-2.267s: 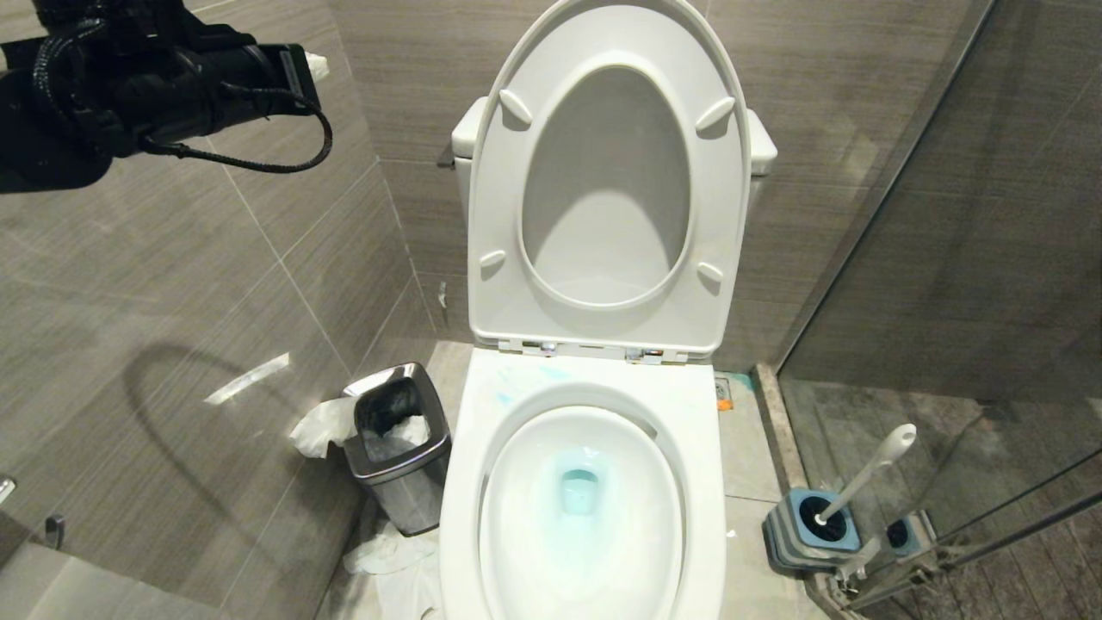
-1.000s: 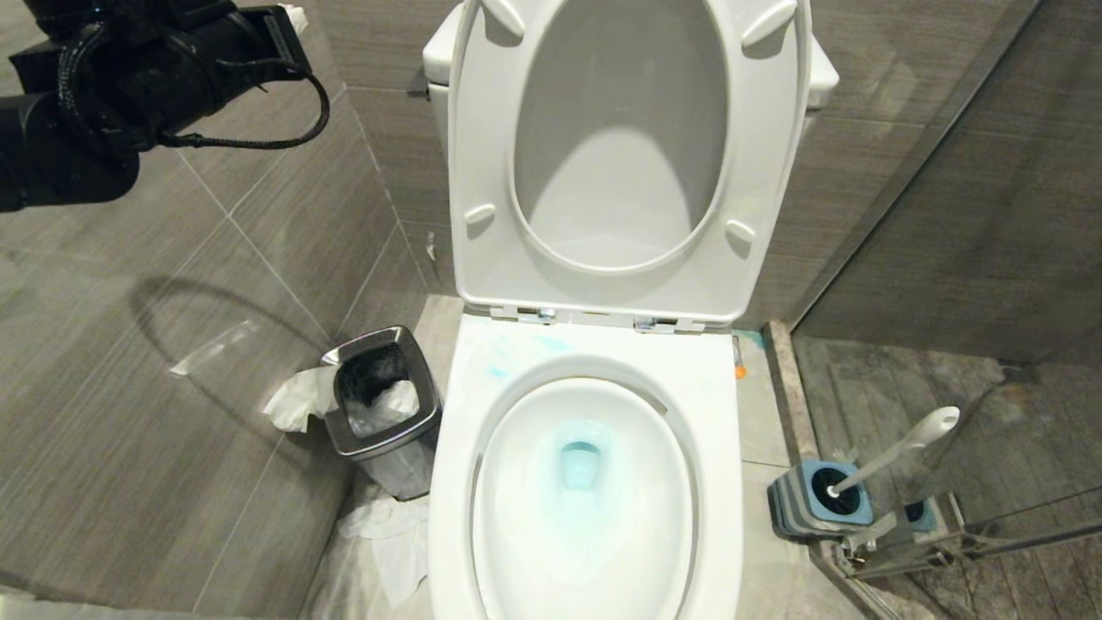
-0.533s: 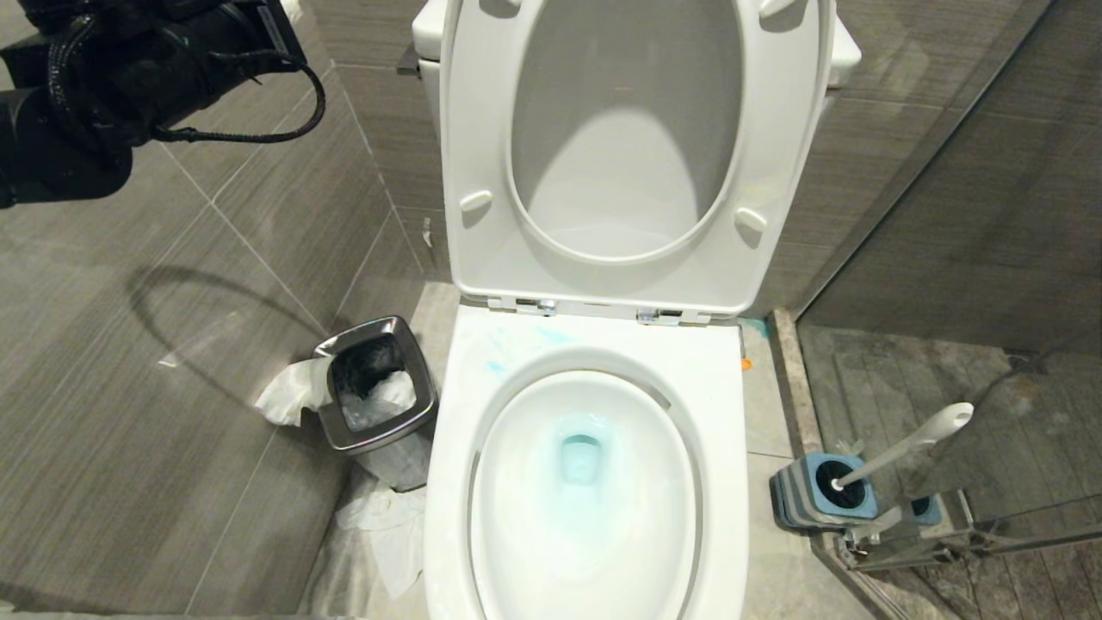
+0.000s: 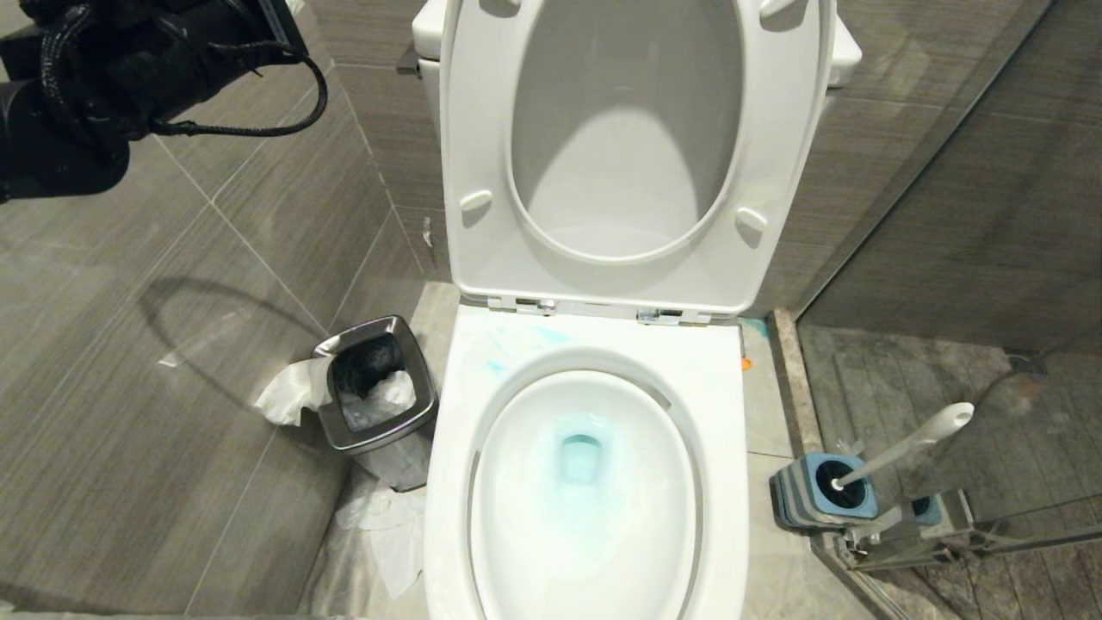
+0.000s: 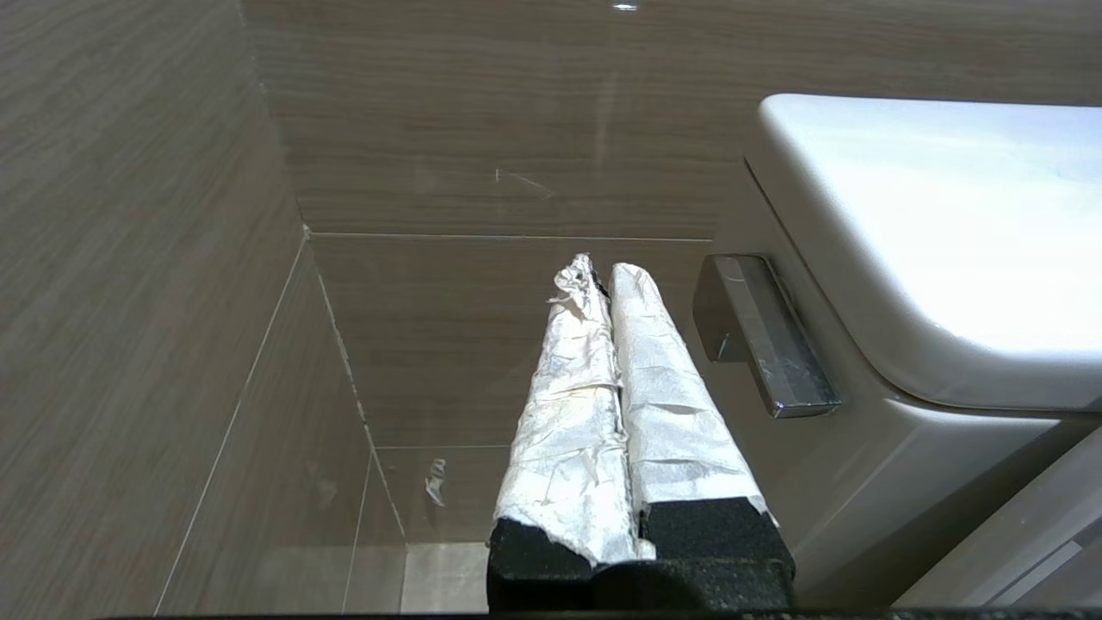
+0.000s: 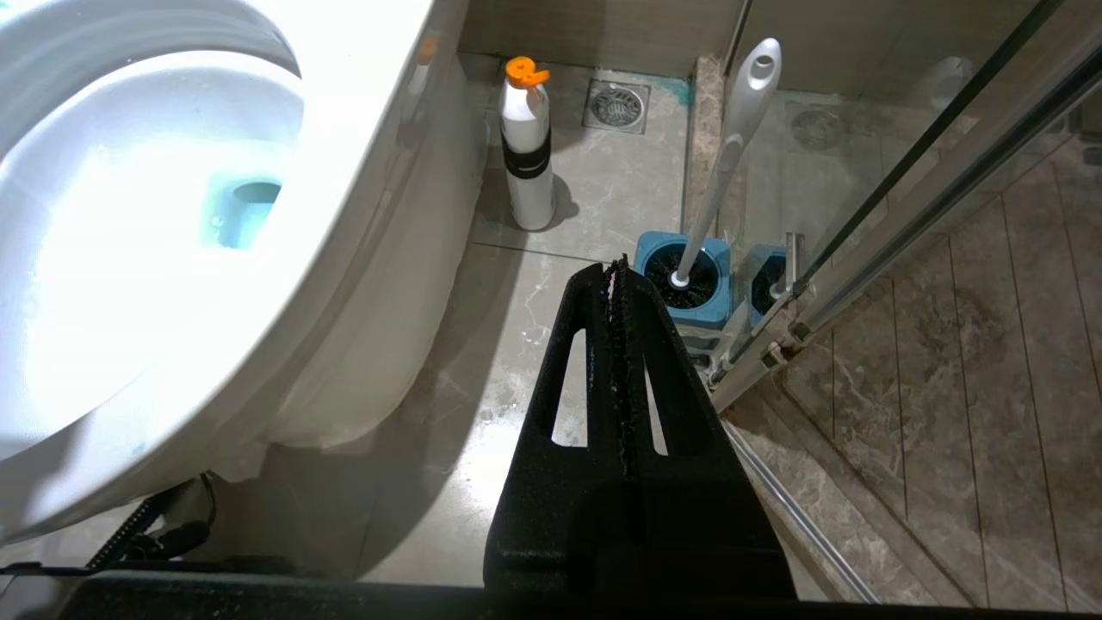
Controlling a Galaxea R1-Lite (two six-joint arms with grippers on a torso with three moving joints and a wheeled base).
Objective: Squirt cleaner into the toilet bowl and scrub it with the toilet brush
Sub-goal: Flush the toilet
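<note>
- Your left tool (image 5: pixel 603 280) has its two tape-wrapped fingers (image 5: pixel 663 405) pressed together with nothing between them; it is raised by the grey tiled wall (image 5: pixel 482 120), just beside the chrome flush lever (image 5: pixel 762 331) on the side of the white tank (image 5: pixel 938 232).
- Your right tool (image 6: pixel 618 274) is also closed and empty, hanging low above the floor (image 6: pixel 525 284) between the toilet and the glass shower door (image 6: pixel 938 198).
- The toilet brush (image 6: pixel 732 146) stands in its blue-topped holder (image 6: pixel 686 280) against the shower door's foot, handle leaning up and away from the toilet.
- A white bottle with an orange cap (image 6: pixel 527 146) stands on the floor just beside the toilet's base, near a floor drain (image 6: pixel 616 105).
- The toilet bowl (image 4: pixel 448 482) has seat and lid (image 4: pixel 482 258) raised; the cleaner (image 4: pixel 578 456) tints the water turquoise, with faint smears on the rim's rear left.
- A steel waste bin (image 4: pixel 374 383) sits left of the toilet, with crumpled paper in it and around it on the floor.
</note>
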